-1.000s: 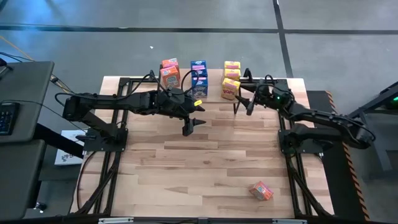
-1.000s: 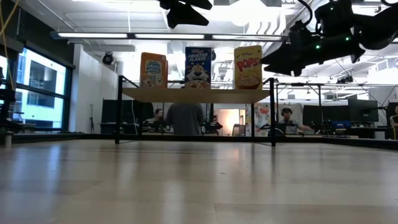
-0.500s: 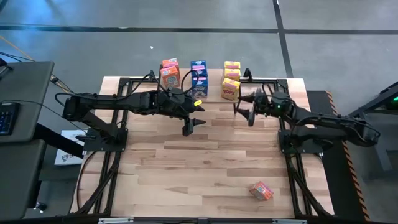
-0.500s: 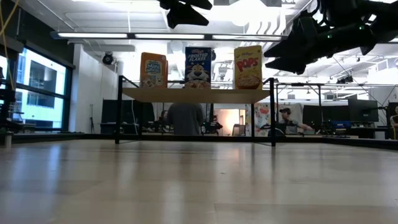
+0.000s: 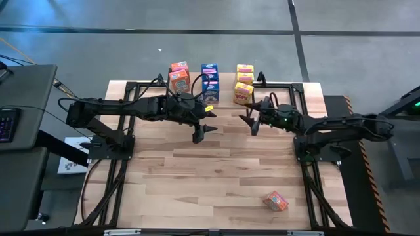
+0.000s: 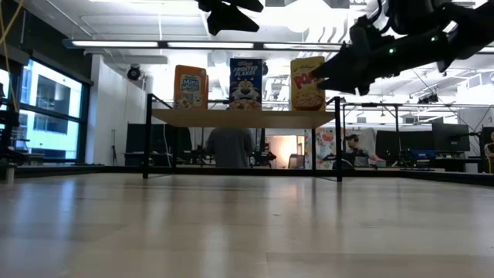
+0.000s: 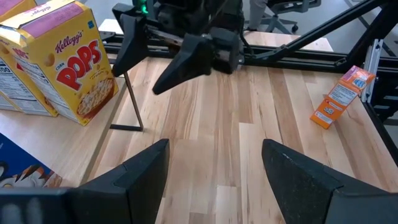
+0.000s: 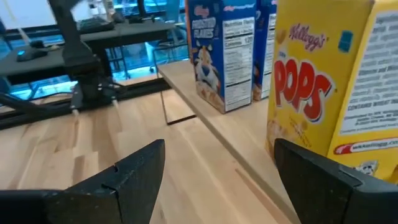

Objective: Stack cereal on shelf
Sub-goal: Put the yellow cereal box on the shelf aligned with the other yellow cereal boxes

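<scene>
High view: glossy cardboard cereal boxes (image 5: 210, 82) stand upright on the pale wood shelf (image 5: 223, 99); one orange box (image 5: 276, 200) lies on the planked table (image 5: 197, 170). Left gripper (image 5: 204, 132) and right gripper (image 5: 250, 124), matte black, both gape empty.

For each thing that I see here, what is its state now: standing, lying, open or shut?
Orange boxes: upright on the shelf.
Blue boxes: upright on the shelf.
Yellow boxes: upright on the shelf.
Stray orange box: lying on the table, apart from the rest.
Left hand: open, empty.
Right hand: open, empty, beside the yellow boxes.
</scene>
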### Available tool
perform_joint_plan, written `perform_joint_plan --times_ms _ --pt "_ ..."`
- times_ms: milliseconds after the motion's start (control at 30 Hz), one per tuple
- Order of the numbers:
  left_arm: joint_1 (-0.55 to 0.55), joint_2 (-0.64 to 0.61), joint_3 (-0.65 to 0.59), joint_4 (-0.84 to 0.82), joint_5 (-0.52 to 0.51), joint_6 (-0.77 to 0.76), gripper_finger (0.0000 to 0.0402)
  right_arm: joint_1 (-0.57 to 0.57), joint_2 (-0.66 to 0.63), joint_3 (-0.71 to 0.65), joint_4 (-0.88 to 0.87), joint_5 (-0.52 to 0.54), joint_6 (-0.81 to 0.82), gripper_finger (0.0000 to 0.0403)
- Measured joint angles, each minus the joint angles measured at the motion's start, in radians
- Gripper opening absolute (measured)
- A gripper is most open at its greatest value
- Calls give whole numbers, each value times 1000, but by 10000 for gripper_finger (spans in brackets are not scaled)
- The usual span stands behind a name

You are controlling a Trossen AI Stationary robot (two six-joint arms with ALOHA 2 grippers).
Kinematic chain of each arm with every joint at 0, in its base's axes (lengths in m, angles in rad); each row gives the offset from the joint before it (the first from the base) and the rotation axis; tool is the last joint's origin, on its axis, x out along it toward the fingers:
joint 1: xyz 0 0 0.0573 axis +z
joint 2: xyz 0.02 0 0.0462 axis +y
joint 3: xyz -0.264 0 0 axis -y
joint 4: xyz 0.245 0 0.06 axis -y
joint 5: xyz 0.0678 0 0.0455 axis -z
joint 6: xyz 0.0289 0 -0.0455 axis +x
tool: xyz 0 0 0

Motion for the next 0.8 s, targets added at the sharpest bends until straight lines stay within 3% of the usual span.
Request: perform_joint_plan --times_ms 267,800 --pt "0 0 0 0 0 0 248 -34 64 0 26 29 27 294" --pt "0 0 0 0 0 0 248 -34 58 0 30 64 28 294"
